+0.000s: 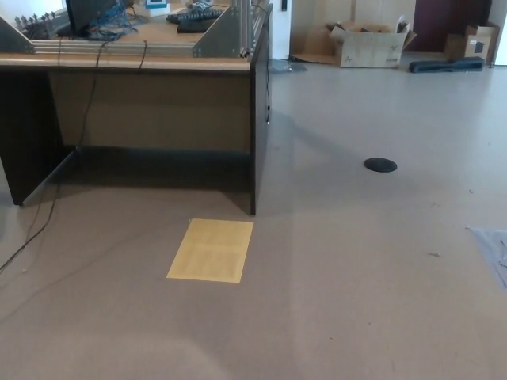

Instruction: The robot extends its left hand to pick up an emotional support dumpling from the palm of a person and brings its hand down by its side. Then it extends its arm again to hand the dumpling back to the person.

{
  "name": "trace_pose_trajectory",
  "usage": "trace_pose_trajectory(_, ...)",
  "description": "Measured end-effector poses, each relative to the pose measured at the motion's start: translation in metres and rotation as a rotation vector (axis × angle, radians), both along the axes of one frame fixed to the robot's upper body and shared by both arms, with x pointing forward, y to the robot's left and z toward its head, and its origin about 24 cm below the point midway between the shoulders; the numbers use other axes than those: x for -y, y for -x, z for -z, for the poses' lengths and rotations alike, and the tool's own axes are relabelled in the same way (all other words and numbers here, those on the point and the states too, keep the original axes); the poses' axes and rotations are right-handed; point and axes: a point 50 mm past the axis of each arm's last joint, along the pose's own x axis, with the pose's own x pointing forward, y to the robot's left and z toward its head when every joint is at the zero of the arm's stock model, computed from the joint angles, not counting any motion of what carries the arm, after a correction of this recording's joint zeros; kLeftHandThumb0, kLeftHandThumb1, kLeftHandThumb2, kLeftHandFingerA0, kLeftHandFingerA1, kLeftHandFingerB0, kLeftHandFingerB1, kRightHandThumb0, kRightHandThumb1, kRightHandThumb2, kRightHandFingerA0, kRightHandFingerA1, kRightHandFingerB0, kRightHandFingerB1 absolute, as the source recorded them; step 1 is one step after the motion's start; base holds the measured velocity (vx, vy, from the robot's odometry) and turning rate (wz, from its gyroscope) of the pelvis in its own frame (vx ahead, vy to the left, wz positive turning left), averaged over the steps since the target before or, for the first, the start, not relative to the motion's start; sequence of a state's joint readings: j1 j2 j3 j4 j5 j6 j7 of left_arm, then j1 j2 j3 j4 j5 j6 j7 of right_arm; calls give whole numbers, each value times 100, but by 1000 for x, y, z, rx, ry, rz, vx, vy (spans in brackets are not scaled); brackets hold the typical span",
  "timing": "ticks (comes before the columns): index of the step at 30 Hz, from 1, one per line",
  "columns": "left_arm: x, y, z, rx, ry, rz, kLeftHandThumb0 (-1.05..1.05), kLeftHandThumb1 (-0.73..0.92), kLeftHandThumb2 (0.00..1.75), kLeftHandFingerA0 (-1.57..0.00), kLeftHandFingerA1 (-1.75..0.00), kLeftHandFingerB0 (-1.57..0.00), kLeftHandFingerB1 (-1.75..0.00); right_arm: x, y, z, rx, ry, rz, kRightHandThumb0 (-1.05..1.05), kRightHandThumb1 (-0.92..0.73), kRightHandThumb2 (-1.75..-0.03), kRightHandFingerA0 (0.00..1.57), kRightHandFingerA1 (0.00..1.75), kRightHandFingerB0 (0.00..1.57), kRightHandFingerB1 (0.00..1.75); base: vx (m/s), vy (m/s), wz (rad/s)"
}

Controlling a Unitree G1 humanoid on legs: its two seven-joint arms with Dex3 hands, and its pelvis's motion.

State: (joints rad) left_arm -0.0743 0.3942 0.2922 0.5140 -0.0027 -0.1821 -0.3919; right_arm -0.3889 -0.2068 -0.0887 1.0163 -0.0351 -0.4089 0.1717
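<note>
Neither of my hands shows up from the head camera right now, so I can't tell what my fingers are doing or whether they've got anything in them. The dumpling isn't visible anywhere either. What I do see: a wooden desk point(158, 103) with dark side panels at upper left, cables hanging down its back panel. Just in front of the desk's right corner a yellow sheet point(211, 249) lies flat on the grey floor point(356, 301). Right of the desk there's a round black floor cap point(380, 164), and well behind it an open cardboard box point(368, 41).
</note>
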Motion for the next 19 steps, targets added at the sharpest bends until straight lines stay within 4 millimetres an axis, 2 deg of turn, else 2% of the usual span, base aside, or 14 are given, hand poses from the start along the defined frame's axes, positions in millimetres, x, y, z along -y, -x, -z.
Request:
trace_pose_trajectory(1,-2,3,4,-4,-4,-16,-60,82,64,-35,-39,-28,-33,0,1,1,-2,-2,1,-54,-49,-80,65,58,37,46,0,0,0)
trace_pose_trajectory(2,-3,4,5,-4,-6,-22,-60,82,64,-33,-39,-27,-33,-1,1,1,-2,-3,1,-48,-60,-58,73,47,43,34,0,0,0)
trace_pose_trajectory(10,-9,16,22,18,-41,-94,-58,82,64,-35,-39,-27,-32,2,10,9,-28,-9,20,-49,-60,-58,71,46,43,34,0,0,0)
trace_pose_trajectory(19,-10,21,27,76,-59,-123,-60,82,64,-36,-38,-28,-31,7,16,13,-32,-15,48,-51,-60,-58,70,46,43,34,0,0,0)
